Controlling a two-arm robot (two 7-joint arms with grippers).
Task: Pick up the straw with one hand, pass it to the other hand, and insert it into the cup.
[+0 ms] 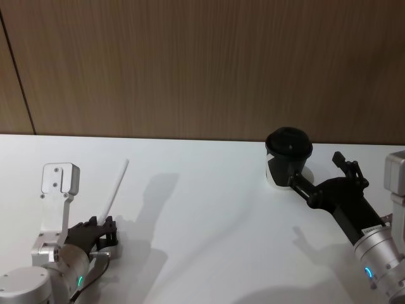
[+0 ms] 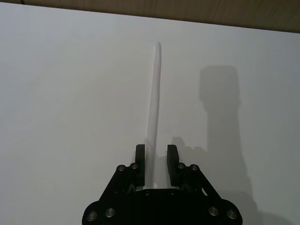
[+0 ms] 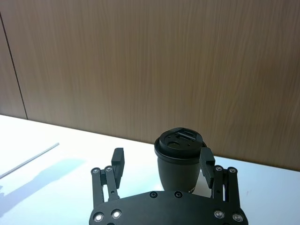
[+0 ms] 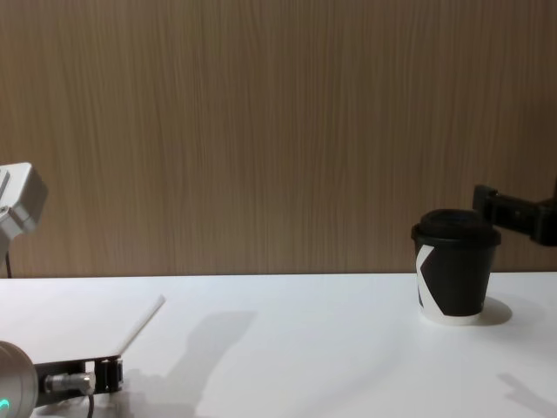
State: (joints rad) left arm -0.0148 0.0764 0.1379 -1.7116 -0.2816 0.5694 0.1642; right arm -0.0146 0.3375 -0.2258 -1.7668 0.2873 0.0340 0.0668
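Black fingers [image 2: 140,159] of the left gripper [image 2: 156,153] sit low over the surface [image 1: 209,209] at the robot's near left. They are set narrowly apart, with the straw [image 2: 154,93] running between them. It lies close against one finger, and a strip of bare surface shows between it and the other, so the fingers do not look pinched on it yet. Its long free end points away toward the wall [image 1: 202,63]; whether that end is raised cannot be told.

The right gripper [image 1: 314,168] hovers just beside the cup [image 1: 288,152], far to the right and well apart from the straw. Its fingers are spread wide and hold nothing. The cup stands upright with its lid [image 3: 180,139] on.

Several things could likely go wrong from here. The straw sits off-centre, so closing may nudge or roll it sideways instead of trapping it. The grip falls near one end, so the long free length could swing or sag when lifted and spoil the handover. A hard squeeze might flatten so thin a tube. The right gripper is close enough to the cup that a careless swing toward the handover could knock it over. The lid's opening looks small, so a slightly tilted straw would miss it.

Count: one straw, one cup, one lid, two grippers with two fingers each.
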